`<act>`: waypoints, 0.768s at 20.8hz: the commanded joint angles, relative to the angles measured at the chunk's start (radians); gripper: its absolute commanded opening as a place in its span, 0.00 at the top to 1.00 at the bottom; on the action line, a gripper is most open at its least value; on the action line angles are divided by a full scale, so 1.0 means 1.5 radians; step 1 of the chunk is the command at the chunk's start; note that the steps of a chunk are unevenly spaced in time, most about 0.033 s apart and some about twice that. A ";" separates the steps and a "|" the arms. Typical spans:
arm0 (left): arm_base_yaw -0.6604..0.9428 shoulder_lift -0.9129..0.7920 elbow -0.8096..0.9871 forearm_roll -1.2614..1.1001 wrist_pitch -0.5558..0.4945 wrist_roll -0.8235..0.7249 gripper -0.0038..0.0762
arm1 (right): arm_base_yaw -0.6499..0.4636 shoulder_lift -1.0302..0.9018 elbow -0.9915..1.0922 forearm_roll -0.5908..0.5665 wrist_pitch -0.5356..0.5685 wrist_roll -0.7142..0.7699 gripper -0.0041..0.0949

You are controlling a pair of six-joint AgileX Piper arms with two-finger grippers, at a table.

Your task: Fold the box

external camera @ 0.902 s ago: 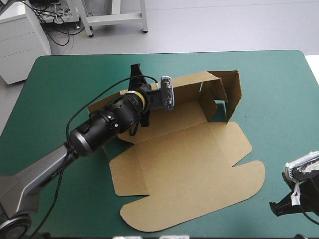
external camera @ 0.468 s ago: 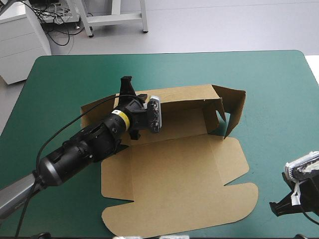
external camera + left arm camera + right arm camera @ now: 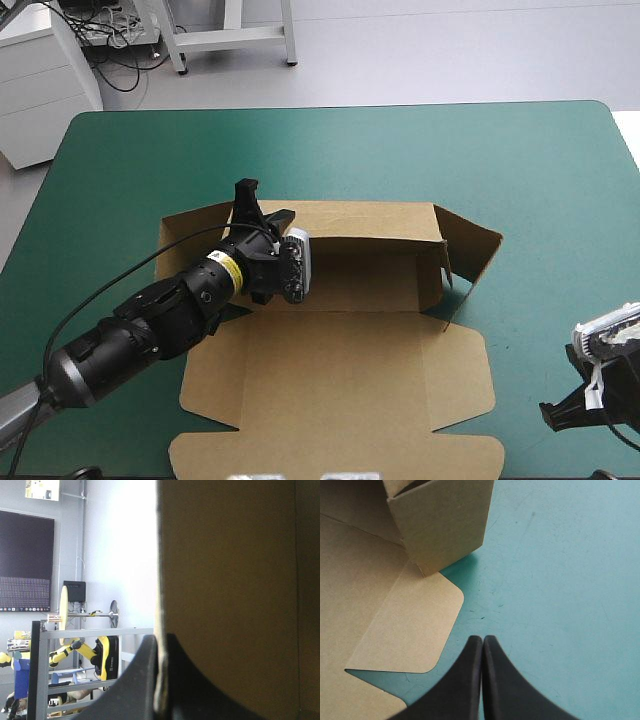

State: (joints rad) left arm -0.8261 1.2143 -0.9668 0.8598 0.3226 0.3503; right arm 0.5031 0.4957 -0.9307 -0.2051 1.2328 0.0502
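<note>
Since earlier, box [image 3: 340, 370] has turned square to table [image 3: 540, 160] edges and slid nearward. It lies mid-table: far wall raised, right flaps up, lid flat toward near edge. Left gripper [image 3: 160, 639] pinches far wall's left part. Right gripper [image 3: 482, 640] closed on nothing, near-right, clear of box.

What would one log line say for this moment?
left gripper: shut on box, far wall | right gripper: shut, off box | lid: flat
</note>
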 commanded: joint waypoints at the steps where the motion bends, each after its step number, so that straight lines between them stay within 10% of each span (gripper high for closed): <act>1: -0.003 0.010 -0.020 0.016 -0.036 -0.007 0.99 | -0.003 0.006 -0.015 -0.013 -0.038 0.006 0.98; 16: -0.003 0.085 -0.017 0.055 0.019 -0.100 0.99 | -0.003 0.008 -0.017 -0.016 -0.131 0.008 0.96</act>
State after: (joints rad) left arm -0.8261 1.3464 -0.9797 0.9603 0.3409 0.2164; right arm 0.5031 0.4957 -0.9307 -0.2051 1.1321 0.0600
